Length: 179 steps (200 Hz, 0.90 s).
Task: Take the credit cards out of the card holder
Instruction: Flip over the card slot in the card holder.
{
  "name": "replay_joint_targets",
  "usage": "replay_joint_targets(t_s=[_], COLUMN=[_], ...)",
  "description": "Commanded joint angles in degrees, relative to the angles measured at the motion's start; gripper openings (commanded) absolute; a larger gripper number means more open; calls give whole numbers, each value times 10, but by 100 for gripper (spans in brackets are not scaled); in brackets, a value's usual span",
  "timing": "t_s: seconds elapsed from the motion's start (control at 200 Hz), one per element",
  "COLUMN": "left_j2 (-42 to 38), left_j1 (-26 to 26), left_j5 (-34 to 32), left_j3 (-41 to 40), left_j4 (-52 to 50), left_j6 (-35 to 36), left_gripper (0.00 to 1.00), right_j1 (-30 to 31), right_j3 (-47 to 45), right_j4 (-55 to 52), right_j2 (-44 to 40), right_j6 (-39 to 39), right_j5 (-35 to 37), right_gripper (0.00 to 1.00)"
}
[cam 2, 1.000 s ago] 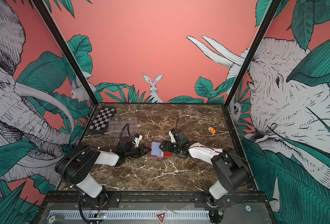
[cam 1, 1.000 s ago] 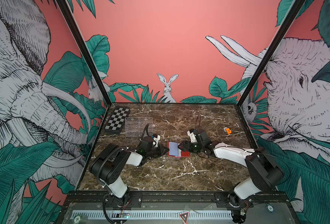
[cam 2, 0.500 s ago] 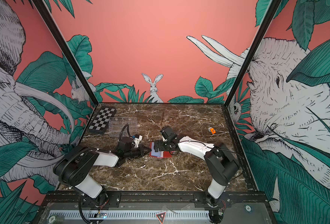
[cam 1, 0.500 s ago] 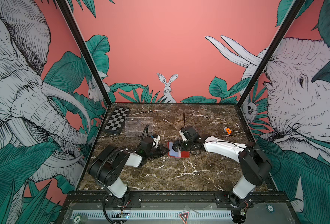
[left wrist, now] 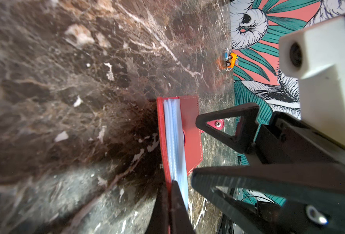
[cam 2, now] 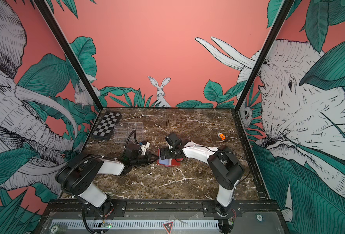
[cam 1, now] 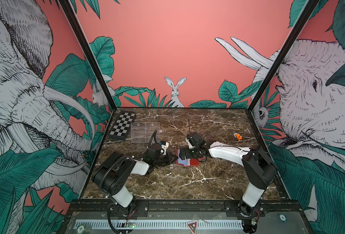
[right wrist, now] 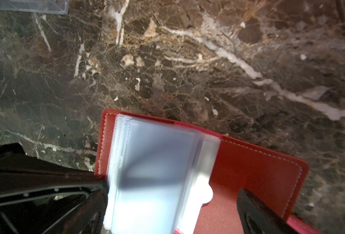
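**Right pincer straddles the sleeves**

The card holder (right wrist: 258, 172) lies open directly beneath your right pincer (right wrist: 172, 187). Its fingers are spread either side of the sleeves (right wrist: 157, 162), whose long axis runs straight ahead of it. Your left pincer (left wrist: 168, 192) pinches the cover edge. Cards: sleeves too blurred to tell.

Left arm (cam 1: 140, 168): white links, black joints, ribbed black cable.
Right arm (cam 1: 226, 155): white links, black joints, thin black wire.
Fingers (left wrist: 269, 182): black, triangular cut-outs, silver screw.

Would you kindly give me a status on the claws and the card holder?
Left claw shut on card holder edge. Right claw open over its sleeves. No card out yet. Clear rack well aside.
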Motion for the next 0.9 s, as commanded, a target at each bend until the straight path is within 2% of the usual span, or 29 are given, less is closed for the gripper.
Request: replay_joint_targets(t_s=[0.0, 0.31, 0.535, 0.89], left_j2=[-24, -36, -53, -84], left_j1=[-4, -14, -21, -33], left_j5=[-9, -22, -41, -81], left_j3=[-9, -16, -23, -38], left_j4=[6, 4, 1, -2], left_j6=[1, -2, -11, -30], left_gripper=[0, 0, 0, 0], right_j1=[5, 9, 10, 8], right_j3=[8, 17, 14, 17], right_j4=[14, 9, -19, -87], right_j2=[13, 27, 30, 26], right_j6=[-3, -3, -5, -23], right_j5=[-2, 2, 35, 134], right_gripper=[98, 98, 97, 96])
